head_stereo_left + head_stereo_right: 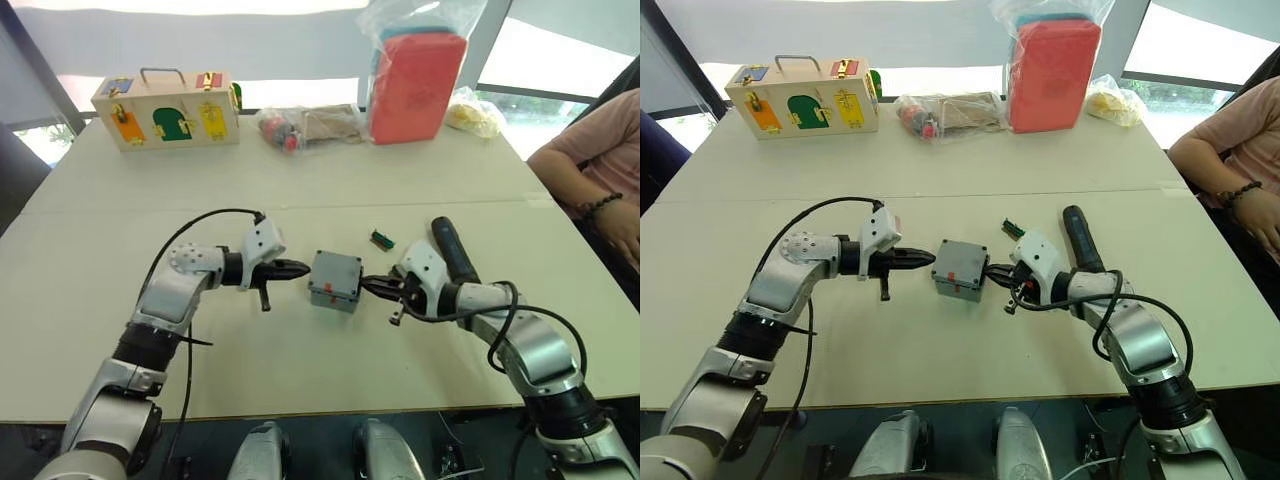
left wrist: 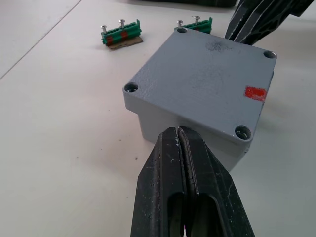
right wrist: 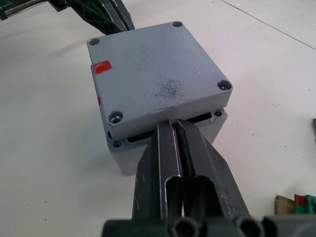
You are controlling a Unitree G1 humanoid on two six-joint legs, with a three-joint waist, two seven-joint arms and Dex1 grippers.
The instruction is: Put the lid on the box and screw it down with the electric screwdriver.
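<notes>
Two pairs of black fingers, both clenched shut and grasping nothing, press the lid (image 3: 158, 81) from opposite sides: left gripper (image 1: 300, 268) at nine o'clock, right gripper (image 1: 371, 285) at three. The lid sits slightly askew on the box (image 3: 165, 148), mid-worktop (image 1: 120, 230). The electric screwdriver (image 1: 452, 248) lies just beyond the right gripper.

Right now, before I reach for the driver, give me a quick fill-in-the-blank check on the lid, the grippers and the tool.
1. The lid rests on the ___, one side lifted to leave a gap.
2. The left gripper and right gripper both have their fingers ___.
3. The electric screwdriver lies on the table beside the robot's ___ arm.
4. The marks on the lid and box are ___ in colour.

Missing words: box; shut; right; red
</notes>
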